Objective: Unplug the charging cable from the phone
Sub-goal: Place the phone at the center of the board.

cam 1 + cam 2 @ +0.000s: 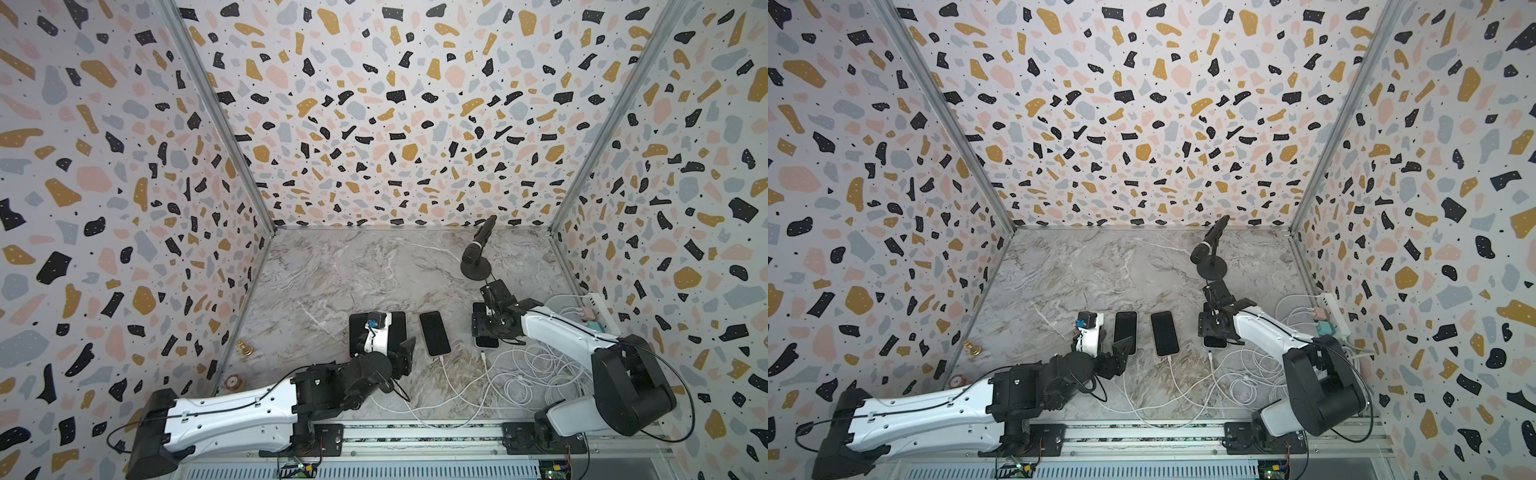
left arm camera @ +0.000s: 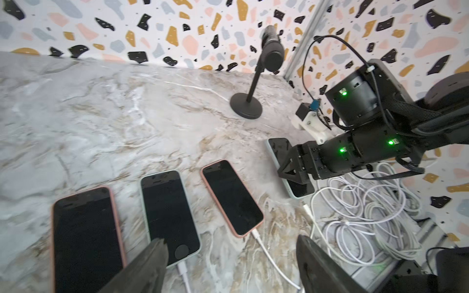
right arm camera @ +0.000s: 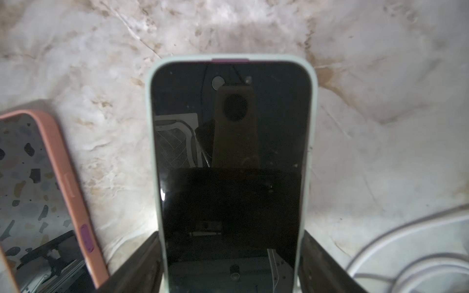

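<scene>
Four dark-screened phones lie in a row on the marble table. My right gripper (image 1: 485, 326) straddles the rightmost one, a mint-cased phone (image 3: 231, 132), with a finger against each long side, shut on it. The plug of its white charging cable (image 1: 483, 356) lies on the table just off the phone's near end, with a small gap between them. My left gripper (image 2: 231, 243) hangs open and holds nothing, high over the near ends of the second mint phone (image 2: 170, 215) and the pink phone (image 2: 232, 197). Both of those have cables plugged in. A pink-cased phone (image 2: 86, 241) lies leftmost.
A tangle of white cable (image 1: 540, 374) lies at the front right and runs to a power strip (image 1: 598, 307) by the right wall. A black microphone on a round stand (image 1: 478, 253) is behind the right gripper. Small brass pieces (image 1: 243, 348) sit by the left wall.
</scene>
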Motion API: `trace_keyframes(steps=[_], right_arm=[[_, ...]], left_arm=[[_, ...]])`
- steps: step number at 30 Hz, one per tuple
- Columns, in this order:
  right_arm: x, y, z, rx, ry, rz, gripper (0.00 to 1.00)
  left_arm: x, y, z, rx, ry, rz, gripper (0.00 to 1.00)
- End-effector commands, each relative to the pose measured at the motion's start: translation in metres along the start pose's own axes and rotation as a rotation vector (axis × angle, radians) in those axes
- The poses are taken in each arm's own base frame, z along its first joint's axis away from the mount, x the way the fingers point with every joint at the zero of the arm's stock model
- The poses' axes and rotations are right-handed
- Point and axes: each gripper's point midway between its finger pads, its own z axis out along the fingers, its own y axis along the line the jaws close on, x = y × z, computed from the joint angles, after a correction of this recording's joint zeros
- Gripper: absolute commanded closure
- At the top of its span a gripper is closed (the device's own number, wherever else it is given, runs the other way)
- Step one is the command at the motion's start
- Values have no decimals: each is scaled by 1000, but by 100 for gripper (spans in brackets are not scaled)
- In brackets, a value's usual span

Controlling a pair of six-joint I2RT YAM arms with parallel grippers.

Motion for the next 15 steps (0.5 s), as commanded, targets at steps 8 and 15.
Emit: trace_keyframes(steps=[8,15], right_arm=[[-3,1,19,-30,2,38,100],[5,2,13,-63,-1,34,34]], left_arm=[[25,44,-6,-148,57,8,11],[40,40,3,-142,108,-25,0]])
